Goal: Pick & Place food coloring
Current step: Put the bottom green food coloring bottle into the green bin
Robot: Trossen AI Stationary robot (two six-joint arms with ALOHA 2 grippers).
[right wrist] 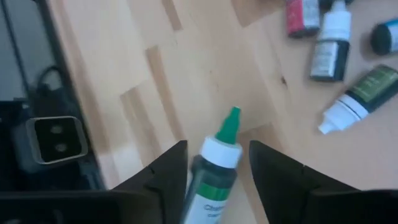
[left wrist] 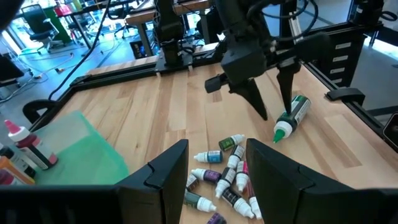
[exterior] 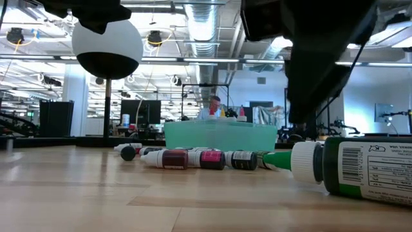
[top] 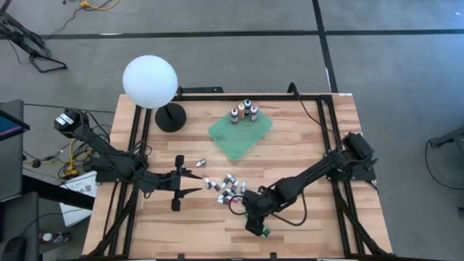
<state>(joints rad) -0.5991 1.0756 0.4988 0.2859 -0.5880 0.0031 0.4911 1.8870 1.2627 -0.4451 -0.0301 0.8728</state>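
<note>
Lying on its side on the wooden table (top: 304,145) is a green bottle of food coloring (left wrist: 292,117), near the front edge. It has a white collar and a green pointed tip. The right gripper (left wrist: 273,106) is right above it, and its two fingers stand apart, one on each side of the bottle. In the right wrist view the bottle (right wrist: 214,171) sits in the gap between the fingers, with table showing on both sides of its tip. I cannot tell if the fingers touch it, but they do not look shut on it.

More little bottles (top: 228,187) lie in a loose pile on the table, between the two arms. Some have white caps, and some are dark or pink. In the low view they lie in a row (exterior: 199,158) on the wood.

The left gripper (top: 190,182) is just beside this pile. Its fingers are partly open and hold nothing.

A green plastic bin (top: 241,134) lies farther back on the table. A few bottles (top: 245,112) stand upright in its far corner. A white ball lamp (top: 150,82) on a black base stands near the back left corner.
</note>
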